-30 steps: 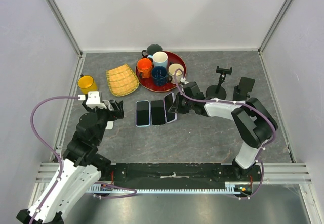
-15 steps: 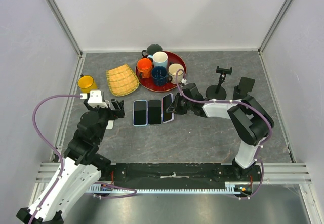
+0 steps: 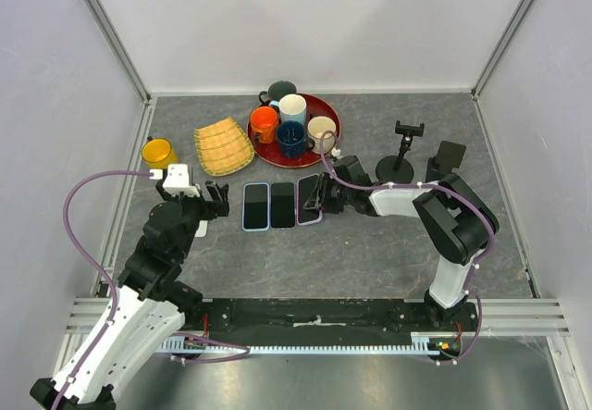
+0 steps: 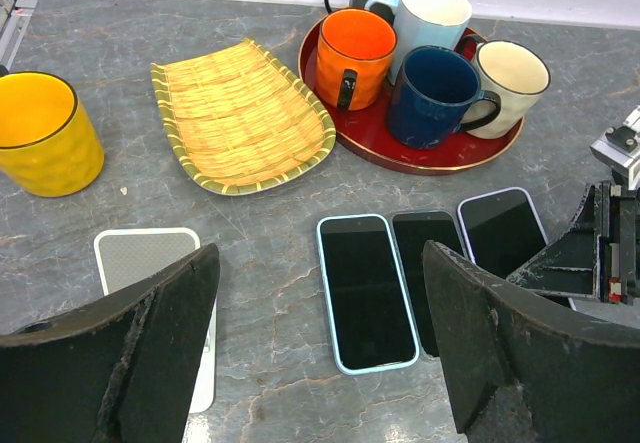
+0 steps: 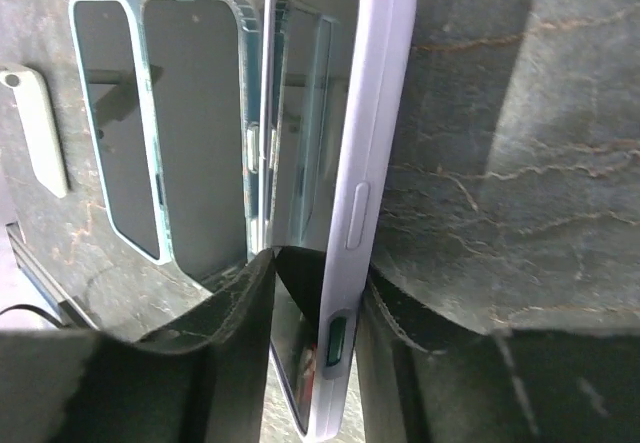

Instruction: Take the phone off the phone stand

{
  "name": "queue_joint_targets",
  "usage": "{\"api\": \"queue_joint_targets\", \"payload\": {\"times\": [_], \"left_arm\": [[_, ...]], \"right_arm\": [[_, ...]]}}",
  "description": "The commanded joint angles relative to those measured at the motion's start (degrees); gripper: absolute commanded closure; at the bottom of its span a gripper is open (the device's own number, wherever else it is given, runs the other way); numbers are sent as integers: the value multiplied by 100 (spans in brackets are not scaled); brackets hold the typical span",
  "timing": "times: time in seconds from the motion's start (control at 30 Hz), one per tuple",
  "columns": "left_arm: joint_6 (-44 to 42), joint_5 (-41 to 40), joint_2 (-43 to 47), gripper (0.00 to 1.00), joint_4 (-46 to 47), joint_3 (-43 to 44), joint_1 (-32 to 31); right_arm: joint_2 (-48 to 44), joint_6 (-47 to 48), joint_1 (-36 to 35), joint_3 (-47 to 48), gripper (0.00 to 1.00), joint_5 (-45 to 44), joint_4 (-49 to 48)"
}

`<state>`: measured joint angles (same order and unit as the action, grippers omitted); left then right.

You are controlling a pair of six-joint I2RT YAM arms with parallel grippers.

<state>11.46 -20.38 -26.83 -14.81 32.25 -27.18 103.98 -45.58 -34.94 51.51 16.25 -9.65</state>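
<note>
Lilac-cased phone (image 3: 310,199), slightly tilted, well apart from black stand (image 3: 401,154)

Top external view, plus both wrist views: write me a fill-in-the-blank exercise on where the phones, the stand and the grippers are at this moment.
1. The right gripper is opening around the edge of the lilac-cased phone, while the left gripper is ___.
2. The clamp of the black phone stand holds ___ phone.
3. Counting the lilac-cased one, ___ phones sit side by side on the grey stone-patterned table.

Missing words: open; no; three.
</note>
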Motion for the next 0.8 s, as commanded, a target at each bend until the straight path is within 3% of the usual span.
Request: {"api": "queue_joint_targets", "payload": {"times": [0.0,0.27,0.47,0.53,0.67,0.77], "left_arm": [[-136,78,2,12,242,27,20],[-101,43,11,12,215,53,20],[-21,-115,-6,12,154,53,20],[13,-141,-24,12,136,53,20],[137,-256,-112,11,31,80,20],[233,-308,-200,9,-83,124,20]], "right_arm": [[-36,269,-31,-71,54,-219,218],[-141,857,-31,158,43,-481,859],[-458,1209,-39,202,19,-1062,1448],[-606,1359,-39,211,16,-1378,1614],[-984,1657,-48,307,2,-2098,1940],[-1467,1947,-48,448,2,-2766,2151]]}}
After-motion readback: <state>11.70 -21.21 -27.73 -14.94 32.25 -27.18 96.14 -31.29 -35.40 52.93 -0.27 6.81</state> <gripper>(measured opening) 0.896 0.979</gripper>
